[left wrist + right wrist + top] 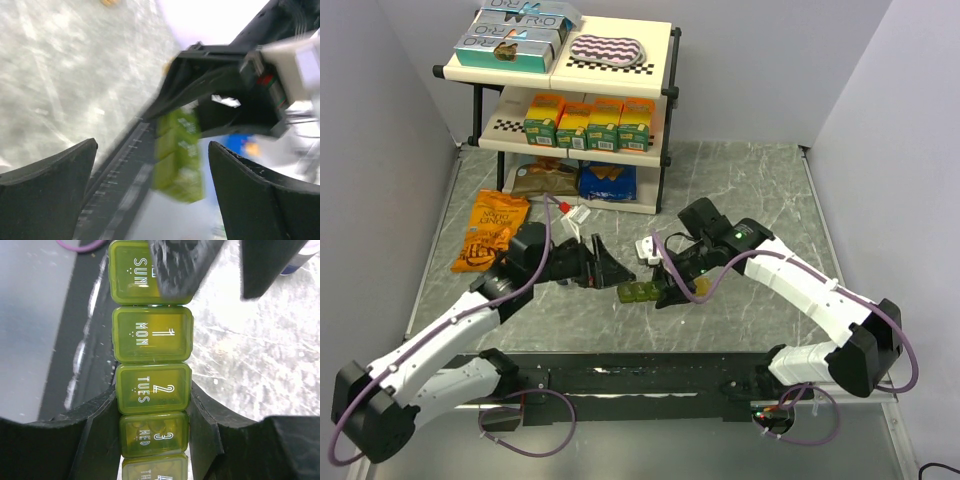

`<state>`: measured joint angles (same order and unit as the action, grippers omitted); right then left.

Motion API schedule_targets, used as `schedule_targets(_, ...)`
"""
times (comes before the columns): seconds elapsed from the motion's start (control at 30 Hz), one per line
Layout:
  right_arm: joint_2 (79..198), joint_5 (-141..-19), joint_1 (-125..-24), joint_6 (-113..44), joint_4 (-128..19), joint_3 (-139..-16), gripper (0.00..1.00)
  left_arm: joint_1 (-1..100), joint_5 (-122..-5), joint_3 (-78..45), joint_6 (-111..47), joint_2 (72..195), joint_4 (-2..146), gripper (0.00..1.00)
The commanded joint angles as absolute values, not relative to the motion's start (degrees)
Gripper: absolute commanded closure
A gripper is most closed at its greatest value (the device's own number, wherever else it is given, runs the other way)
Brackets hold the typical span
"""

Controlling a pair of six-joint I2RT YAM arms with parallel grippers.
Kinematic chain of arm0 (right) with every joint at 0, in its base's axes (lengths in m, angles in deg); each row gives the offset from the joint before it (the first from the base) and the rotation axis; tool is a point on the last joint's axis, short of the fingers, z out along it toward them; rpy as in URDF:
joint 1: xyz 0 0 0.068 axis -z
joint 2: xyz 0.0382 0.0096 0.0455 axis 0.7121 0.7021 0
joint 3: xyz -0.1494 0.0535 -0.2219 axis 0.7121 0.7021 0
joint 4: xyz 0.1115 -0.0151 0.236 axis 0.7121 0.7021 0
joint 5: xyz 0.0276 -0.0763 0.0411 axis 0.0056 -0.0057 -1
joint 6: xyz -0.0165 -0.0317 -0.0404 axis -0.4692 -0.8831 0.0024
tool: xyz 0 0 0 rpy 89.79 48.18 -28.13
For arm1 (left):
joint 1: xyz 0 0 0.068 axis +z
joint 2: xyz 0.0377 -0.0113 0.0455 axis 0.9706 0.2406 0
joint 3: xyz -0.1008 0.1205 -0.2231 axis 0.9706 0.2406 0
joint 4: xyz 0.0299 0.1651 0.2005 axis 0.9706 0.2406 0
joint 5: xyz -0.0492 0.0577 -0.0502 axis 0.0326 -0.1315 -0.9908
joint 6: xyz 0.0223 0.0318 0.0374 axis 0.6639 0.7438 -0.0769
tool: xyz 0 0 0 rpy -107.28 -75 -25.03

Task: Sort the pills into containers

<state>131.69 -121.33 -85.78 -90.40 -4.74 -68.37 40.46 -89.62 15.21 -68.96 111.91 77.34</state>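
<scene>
At worktop (760, 190) centre, the containers (152, 335) are clamped by the right gripper (152, 405), probably steadied for lid opening; the left gripper (152, 147) is spread wide at their SUN end.

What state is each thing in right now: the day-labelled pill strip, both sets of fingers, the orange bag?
containers, SUN, MON, TUES and WED lids shut; clamped by its long sides.
right fingers, shut on the containers at TUES and WED.
left fingers, open wide near the SUN end.
orange snack bag, lying flat on the table.
</scene>
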Motion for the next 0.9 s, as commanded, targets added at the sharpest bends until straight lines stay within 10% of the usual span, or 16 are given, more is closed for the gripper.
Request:
schedule_targets(0.0,131.6,-130.7,-82.5,-89.5,-2.1,-69.9,0.89,40.0,-80.8,15.1,-49.3,104.8,82.6,0.0)
schedule_targets(0.27,139.0,-133.7,-80.8,-91.0,4.5,-71.9,0.89,39.3,-82.0,29.4,-21.4,71.7,70.2,0.01)
schedule_targets(0.87,147.6,-139.1,-81.3,-94.0,12.5,-78.8,0.89,27.7,-83.9,20.7,8.2,93.1,78.8,0.01)
